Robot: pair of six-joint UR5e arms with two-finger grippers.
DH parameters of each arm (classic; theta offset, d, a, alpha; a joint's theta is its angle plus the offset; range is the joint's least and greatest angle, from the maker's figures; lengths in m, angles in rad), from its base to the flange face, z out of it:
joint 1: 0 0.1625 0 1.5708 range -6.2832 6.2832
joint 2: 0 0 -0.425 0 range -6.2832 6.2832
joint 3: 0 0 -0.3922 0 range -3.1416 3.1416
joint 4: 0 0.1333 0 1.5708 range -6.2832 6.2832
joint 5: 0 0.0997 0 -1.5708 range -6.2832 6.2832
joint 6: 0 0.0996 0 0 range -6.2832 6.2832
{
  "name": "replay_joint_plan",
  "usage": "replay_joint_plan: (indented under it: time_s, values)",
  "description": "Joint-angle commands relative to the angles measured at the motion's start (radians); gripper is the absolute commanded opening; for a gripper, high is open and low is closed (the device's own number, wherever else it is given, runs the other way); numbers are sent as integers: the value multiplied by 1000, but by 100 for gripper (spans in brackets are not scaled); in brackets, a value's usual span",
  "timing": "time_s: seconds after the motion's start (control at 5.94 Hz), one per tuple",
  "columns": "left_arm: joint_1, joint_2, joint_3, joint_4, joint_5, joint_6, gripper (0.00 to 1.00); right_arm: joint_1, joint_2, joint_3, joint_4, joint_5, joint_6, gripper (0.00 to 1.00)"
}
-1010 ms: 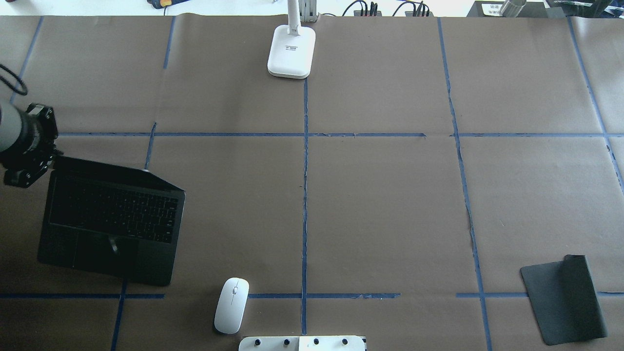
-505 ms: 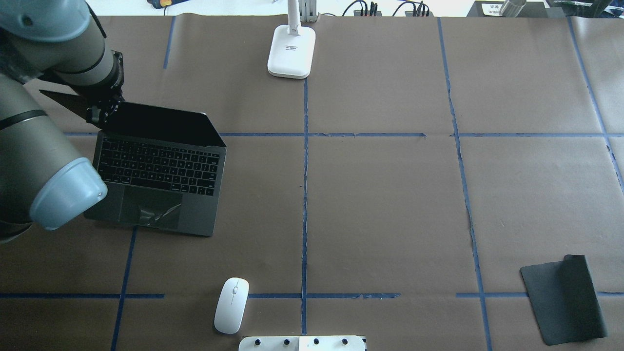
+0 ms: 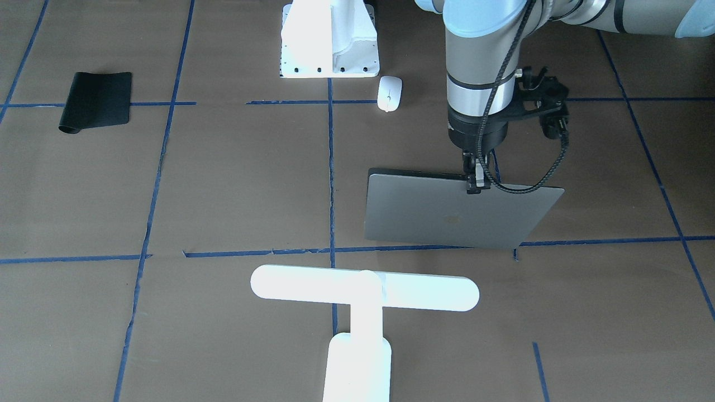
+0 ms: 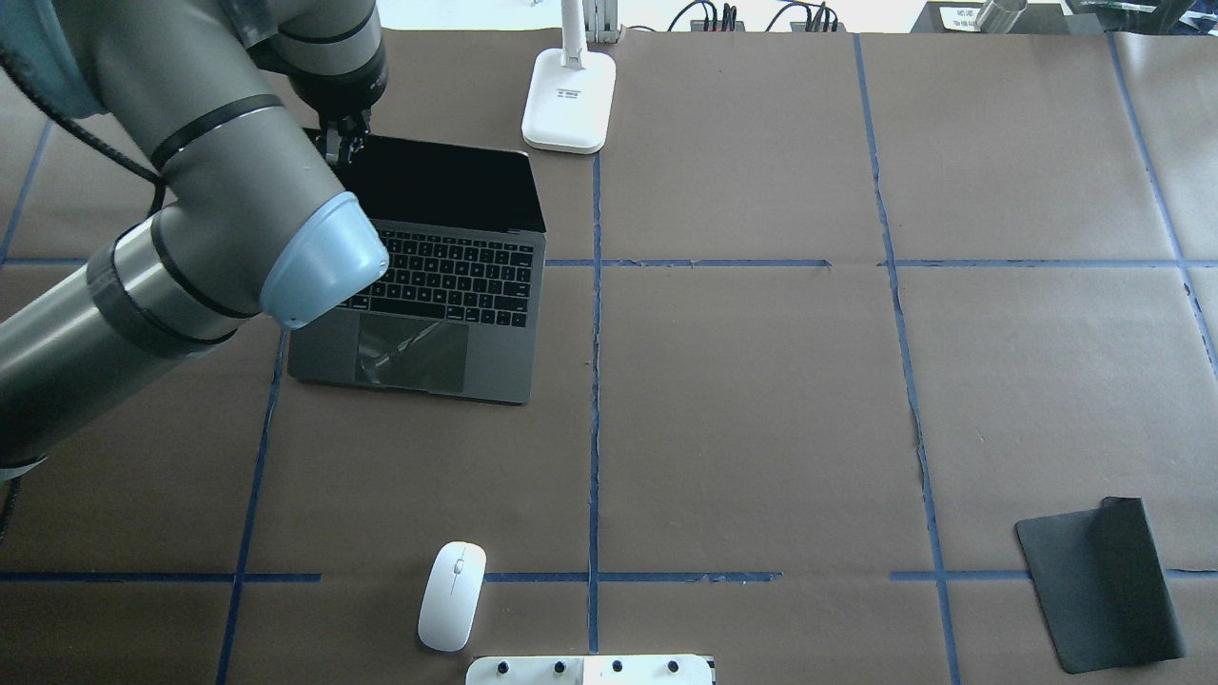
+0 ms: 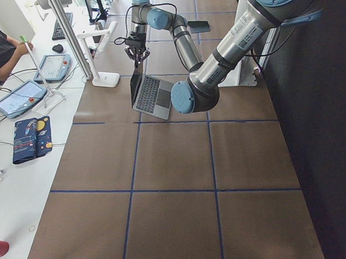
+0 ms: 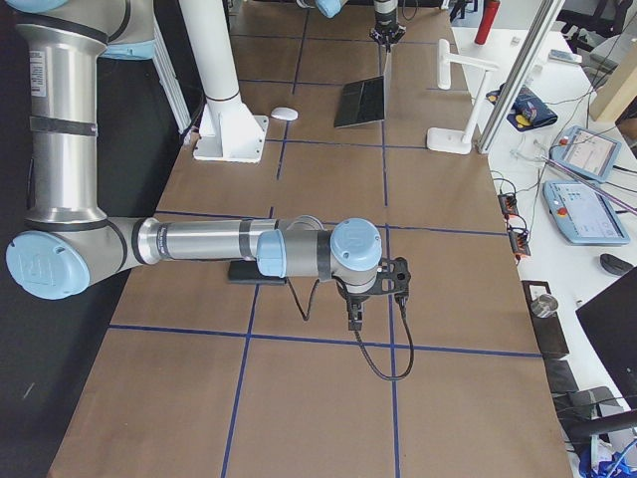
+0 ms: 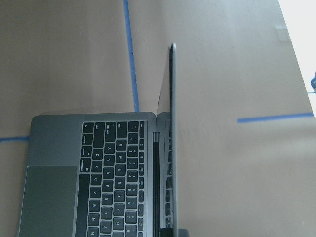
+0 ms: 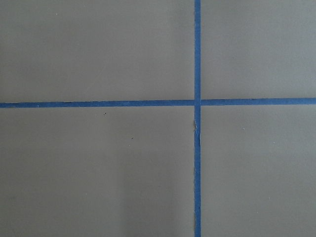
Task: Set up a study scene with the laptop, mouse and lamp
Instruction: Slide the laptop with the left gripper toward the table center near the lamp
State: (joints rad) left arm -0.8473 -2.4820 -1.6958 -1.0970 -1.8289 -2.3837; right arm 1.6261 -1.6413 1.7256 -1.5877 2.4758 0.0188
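Left gripper (image 4: 344,143): clamped on the screen's top edge of the thin grey metal laptop (image 4: 433,314).
Right gripper (image 6: 353,317): over bare brown paper (image 8: 98,163); parted or together, cannot tell.
Laptop: left half, near the white T-shaped lamp (image 4: 567,100); farther and more central than before.
Small white oval mouse (image 4: 452,596): near edge, unmoved.

Grey laptop (image 4: 495,371) with black keys (image 4: 447,276), white mouse (image 4: 451,596) and lamp (image 3: 363,290), brown table (image 4: 761,400) gridded in blue tape (image 4: 596,428).

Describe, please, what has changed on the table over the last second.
The left claw, gripping the open laptop by its lid's top edge, has moved it away from the robot and to its right, toward the lamp. The mouse, the lamp and the black mat have not moved.
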Motion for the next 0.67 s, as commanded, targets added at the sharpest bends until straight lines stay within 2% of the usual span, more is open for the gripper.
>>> replay_joint_plan:
  time_s: [0.0, 0.34, 0.5]
  values:
    - [34, -138, 166, -47, -19, -122, 0, 0, 0, -3, 0, 0, 0, 100]
    - [97, -152, 183, -79, -20, -243, 0, 0, -2, -4, 0, 0, 0, 100]
    - [106, -202, 235, -87, -20, -285, 0, 0, 0, -4, 0, 0, 0, 100]
